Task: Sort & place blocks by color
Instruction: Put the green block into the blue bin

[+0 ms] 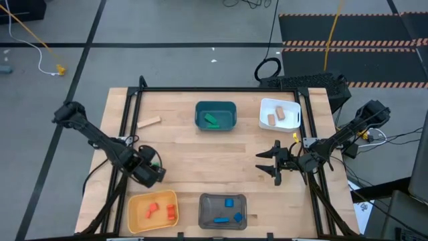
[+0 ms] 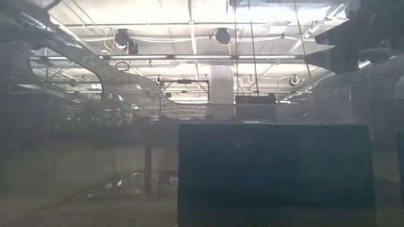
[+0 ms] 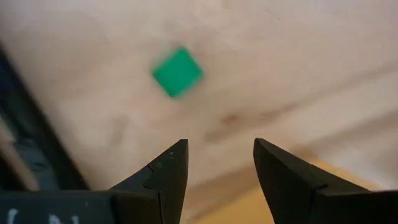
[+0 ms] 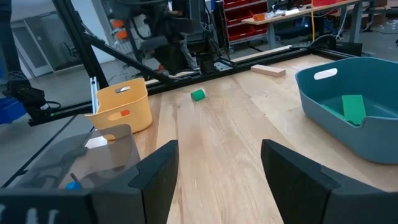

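Observation:
A small green block lies flat on the wooden table, just beyond the yellow bin; it also shows in the right wrist view as green block. My left gripper hangs above the table near it, pointing down, open, with nothing between its fingers. A tan block lies at the far left of the table. My right gripper waits at the right side, level and open. The yellow bin holds red-orange blocks, the grey bin blue ones, the teal bin green ones, the white bin tan ones.
A black frame rail runs along the table's left edge close to my left arm. The grey bin's dark wall fills the low view. Bare wood lies between the four bins in the table's middle.

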Robot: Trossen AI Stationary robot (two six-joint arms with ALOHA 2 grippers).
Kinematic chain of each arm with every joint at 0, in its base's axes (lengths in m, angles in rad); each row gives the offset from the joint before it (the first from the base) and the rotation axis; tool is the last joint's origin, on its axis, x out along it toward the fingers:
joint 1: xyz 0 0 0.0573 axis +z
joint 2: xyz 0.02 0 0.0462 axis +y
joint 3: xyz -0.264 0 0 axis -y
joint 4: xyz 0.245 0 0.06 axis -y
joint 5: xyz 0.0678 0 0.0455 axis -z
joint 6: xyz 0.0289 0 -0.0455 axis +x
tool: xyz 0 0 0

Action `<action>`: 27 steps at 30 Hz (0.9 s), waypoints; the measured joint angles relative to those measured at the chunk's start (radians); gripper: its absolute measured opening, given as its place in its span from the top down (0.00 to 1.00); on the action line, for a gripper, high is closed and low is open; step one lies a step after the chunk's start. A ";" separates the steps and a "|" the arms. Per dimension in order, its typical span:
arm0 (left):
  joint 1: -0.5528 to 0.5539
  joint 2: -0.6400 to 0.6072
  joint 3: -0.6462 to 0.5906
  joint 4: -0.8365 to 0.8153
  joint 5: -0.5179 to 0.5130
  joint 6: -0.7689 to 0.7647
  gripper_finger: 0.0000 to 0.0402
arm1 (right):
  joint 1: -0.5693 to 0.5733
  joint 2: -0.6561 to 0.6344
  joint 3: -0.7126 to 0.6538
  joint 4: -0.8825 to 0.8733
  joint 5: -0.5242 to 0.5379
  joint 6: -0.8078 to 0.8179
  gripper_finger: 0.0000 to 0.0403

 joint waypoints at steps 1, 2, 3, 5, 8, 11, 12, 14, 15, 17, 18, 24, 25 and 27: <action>0.008 0.010 0.000 -0.019 -0.001 0.001 0.55 | 0.000 0.000 0.000 0.000 0.000 0.000 0.45; 0.015 0.019 0.000 -0.033 -0.005 0.005 0.55 | 0.000 0.000 0.000 0.000 0.000 0.000 0.45; 0.020 0.030 0.000 -0.039 -0.015 0.017 0.55 | 0.000 0.000 0.000 0.000 0.000 0.000 0.45; 0.027 0.055 0.000 -0.039 -0.039 0.082 0.55 | 0.000 0.000 0.000 0.000 0.000 0.000 0.45; 0.029 0.086 0.000 -0.041 -0.054 0.268 0.55 | 0.000 0.000 0.000 0.000 0.000 0.000 0.45; 0.029 0.110 0.000 -0.046 -0.061 0.461 0.55 | 0.000 0.000 0.000 0.000 0.000 0.000 0.45; 0.029 0.117 0.000 -0.056 -0.065 0.513 0.55 | 0.000 0.000 0.000 0.000 0.000 0.000 0.45; 0.029 0.129 -0.002 -0.072 -0.077 0.582 0.55 | 0.000 0.000 0.000 0.000 0.000 0.000 0.45; 0.031 0.131 -0.005 -0.072 -0.084 0.602 0.55 | 0.000 0.000 0.000 0.000 0.000 0.000 0.45; 0.043 0.138 -0.021 -0.072 -0.088 0.616 0.55 | 0.000 0.000 0.000 0.000 0.000 0.000 0.45; 0.050 0.139 -0.034 -0.067 -0.088 0.617 0.55 | 0.000 0.000 0.000 0.000 0.000 0.000 0.45; 0.100 0.139 -0.130 0.043 -0.037 0.654 0.55 | 0.000 0.000 0.000 0.000 0.000 0.000 0.45; 0.110 0.138 -0.144 0.067 -0.022 0.669 0.55 | 0.000 0.000 0.000 0.000 0.000 0.000 0.45; 0.128 0.138 -0.168 0.104 -0.002 0.700 0.55 | 0.000 0.000 0.000 0.000 0.000 0.000 0.45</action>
